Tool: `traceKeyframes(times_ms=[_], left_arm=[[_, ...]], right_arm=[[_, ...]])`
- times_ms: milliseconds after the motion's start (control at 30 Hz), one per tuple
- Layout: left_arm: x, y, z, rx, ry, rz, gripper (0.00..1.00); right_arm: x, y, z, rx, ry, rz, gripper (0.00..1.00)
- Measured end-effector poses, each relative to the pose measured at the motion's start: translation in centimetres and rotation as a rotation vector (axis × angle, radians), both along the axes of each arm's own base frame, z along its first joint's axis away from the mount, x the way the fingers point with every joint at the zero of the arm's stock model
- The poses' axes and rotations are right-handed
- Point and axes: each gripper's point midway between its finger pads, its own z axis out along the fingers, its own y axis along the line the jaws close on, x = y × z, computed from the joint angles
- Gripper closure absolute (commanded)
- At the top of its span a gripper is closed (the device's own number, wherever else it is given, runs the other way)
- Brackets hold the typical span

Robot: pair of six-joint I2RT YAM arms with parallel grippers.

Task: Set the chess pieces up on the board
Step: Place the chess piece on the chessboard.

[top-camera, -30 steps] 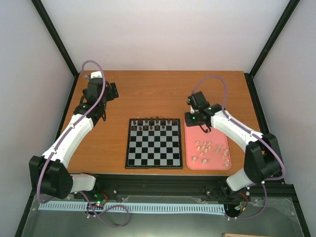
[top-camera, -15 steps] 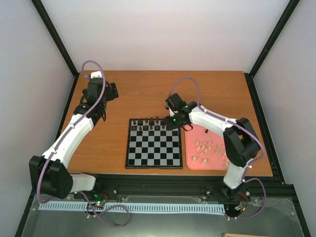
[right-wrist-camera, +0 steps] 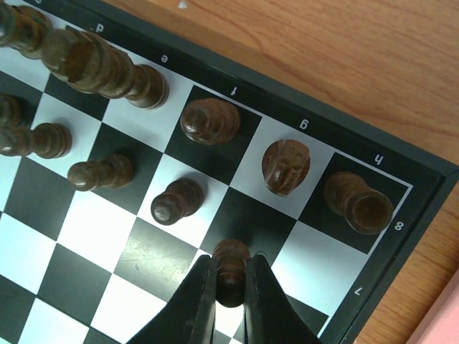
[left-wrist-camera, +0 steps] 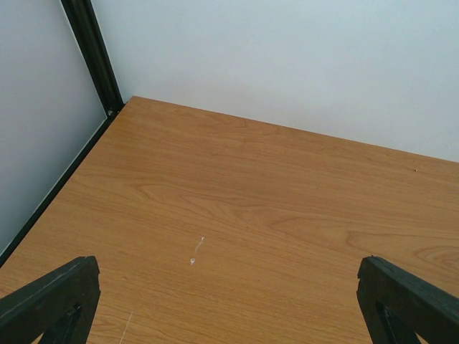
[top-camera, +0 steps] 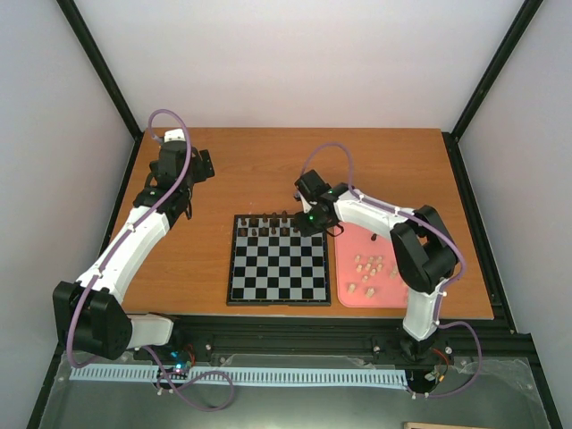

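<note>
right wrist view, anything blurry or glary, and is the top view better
Right wrist view: the dark pawn in the right gripper is sharp, the tall pieces at upper left go soft, soft glare on a dark square left of the pawn. Top external view: even light, chess pieces too tiny to resolve.

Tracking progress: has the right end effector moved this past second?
Yes. The right end effector, gripping a dark pawn, swung left from over the pink tray to the board's far right corner.
</note>
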Motion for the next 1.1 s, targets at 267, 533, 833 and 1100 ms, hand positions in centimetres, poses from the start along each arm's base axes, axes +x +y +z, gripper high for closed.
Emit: traceKeyframes(times_ms=[267,533,833,1100], left_arm=[[0.0,0.0,0.0,0.000,0.001,0.000,0.00],[0.0,0.0,0.0,0.000,0.001,0.000,0.00],[0.0,0.0,0.0,0.000,0.001,0.000,0.00],[0.0,0.0,0.0,0.000,0.001,0.000,0.00]], right_arm=[[0.1,0.0,-0.7,-0.013,0.010,0.000,0.96],[0.4,-0.1,-1.0,-0.020,0.007,-0.002,0.96],[0.5,-0.2,-1.2,-0.029,0.005,-0.002,0.95],[0.6,-0.1,-1.3,-0.027,0.000,-0.001,0.82]])
